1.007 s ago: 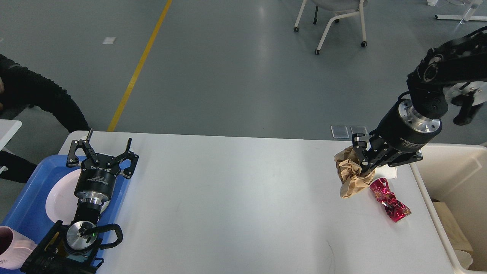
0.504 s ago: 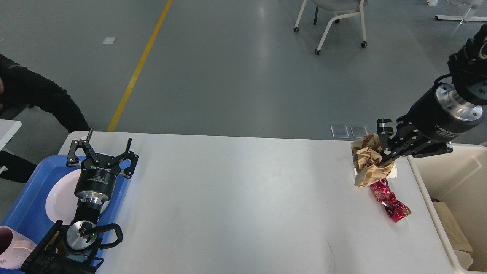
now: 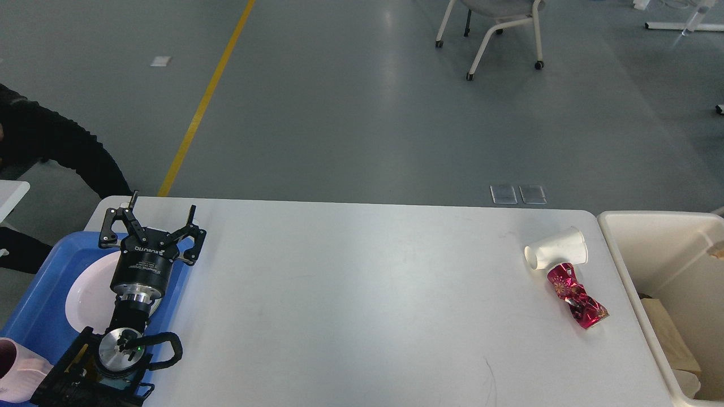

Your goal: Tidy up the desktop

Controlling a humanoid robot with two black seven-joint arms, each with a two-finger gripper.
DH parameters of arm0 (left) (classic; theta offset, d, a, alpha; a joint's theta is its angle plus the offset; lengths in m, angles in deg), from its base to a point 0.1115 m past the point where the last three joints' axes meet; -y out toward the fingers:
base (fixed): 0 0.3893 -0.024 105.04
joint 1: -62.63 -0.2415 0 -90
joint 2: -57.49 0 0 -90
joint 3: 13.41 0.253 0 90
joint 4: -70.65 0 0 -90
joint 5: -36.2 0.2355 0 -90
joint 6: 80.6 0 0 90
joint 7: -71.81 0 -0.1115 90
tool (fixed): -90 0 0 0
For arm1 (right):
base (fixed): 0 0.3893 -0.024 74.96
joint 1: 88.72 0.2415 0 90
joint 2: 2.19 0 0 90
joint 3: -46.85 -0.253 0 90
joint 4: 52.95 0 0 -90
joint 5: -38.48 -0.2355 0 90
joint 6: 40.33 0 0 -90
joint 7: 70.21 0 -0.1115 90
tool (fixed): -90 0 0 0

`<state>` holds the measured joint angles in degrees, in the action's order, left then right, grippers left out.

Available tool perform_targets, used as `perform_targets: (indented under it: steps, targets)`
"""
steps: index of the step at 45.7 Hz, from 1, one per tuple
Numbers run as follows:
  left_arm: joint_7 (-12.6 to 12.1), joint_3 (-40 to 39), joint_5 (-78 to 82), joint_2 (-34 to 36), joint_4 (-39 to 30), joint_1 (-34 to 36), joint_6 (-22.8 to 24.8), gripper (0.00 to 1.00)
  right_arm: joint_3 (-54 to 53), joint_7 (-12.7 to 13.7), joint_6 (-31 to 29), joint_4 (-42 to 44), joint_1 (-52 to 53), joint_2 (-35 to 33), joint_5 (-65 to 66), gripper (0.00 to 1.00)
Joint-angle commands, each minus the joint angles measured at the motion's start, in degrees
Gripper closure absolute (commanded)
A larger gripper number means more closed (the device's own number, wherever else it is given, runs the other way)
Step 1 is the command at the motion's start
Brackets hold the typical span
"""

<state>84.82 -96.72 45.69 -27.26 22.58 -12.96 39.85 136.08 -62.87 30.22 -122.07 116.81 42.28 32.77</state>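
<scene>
My left gripper (image 3: pixel 151 221) hangs over the blue tray (image 3: pixel 39 294) and its white plate (image 3: pixel 90 291) with its fingers spread wide apart, and I cannot see my right gripper at all. The big white desktop (image 3: pixel 350 305) fills the middle. Near its right edge a white paper cup (image 3: pixel 556 255) lies on its side, touching a crushed red can (image 3: pixel 577 295), close to the cream bin (image 3: pixel 667 282).
</scene>
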Motion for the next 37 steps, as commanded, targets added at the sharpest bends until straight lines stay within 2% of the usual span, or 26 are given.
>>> perform_targets:
  steps: [1,8,14,22,29,37]
  targets:
    - [0.0,-0.01,0.01,0.02,0.0,0.0,-0.04,0.04,-6.59,-0.22,6.08,6.1,-13.81,-3.34,0.01,1.0]
    - [0.0,-0.01,0.01,0.02,0.0,0.0,-0.04,0.04,-17.4,-0.22,13.29,14.97,-32.79,-3.78,-0.87,1.0]
    - [0.0,-0.01,0.01,0.02,0.0,0.0,-0.04,0.04,-29.61,-0.22,17.43,26.83,-50.2,-1.85,-0.87,1.0]
    - [0.0,-0.01,0.01,0.02,0.0,0.0,-0.04,0.04,-44.56,-0.22,18.05,48.62,-73.15,7.81,-0.79,1.0]
    - [0.0,-0.01,0.01,0.02,0.0,0.0,-0.04,0.04,-49.23,-0.39,18.66,60.68,-82.56,15.55,-0.87,1.0]
    - [0.0,-0.01,0.01,0.02,0.0,0.0,-0.04,0.04,-48.97,-0.31,22.61,63.15,-84.94,20.47,-0.87,1.0]
